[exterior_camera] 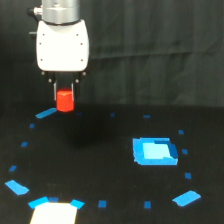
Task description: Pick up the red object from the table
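The red object [65, 100] is a small red-orange block held between the two dark fingers of my gripper [64, 95], below the white housing [62, 45], at the exterior view's upper left. The gripper is shut on the block. The block hangs above the black table [100, 165], with a faint shadow on the surface beneath it; a blue tape strip [46, 113] lies just to its lower left.
A larger blue square patch [155, 151] lies on the exterior view's right. Small blue tape marks ring the table, with bigger ones at lower left [17, 187] and lower right [186, 198]. A bright white patch [54, 213] sits at the bottom edge.
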